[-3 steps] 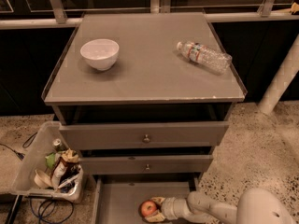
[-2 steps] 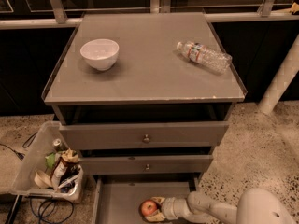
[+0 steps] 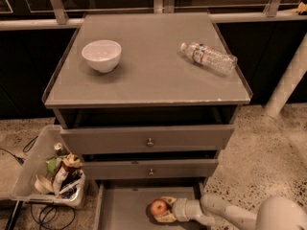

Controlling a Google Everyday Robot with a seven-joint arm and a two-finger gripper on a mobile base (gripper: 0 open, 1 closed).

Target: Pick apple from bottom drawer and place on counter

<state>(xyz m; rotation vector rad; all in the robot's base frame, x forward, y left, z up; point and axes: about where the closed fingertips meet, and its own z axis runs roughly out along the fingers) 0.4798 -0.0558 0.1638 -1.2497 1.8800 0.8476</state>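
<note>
At the lower middle of the frame the apple (image 3: 158,207) lies in the bottom drawer (image 3: 122,210), at the left tip of the tool (image 3: 163,210), which seems clamped around it; the bench (image 3: 153,75) lies straight up-frame.

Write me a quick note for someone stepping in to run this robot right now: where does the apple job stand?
Gripper: down in the open bottom drawer, right at the apple; it has hold of it.
Apple: inside the drawer, in its right half, not yet brought up.
Counter: carries a white bowl and a water bottle lying on its side.
Done: drawer open, apple reached.
Left: keep the grasp, lift the apple out, set it on the counter.
</note>
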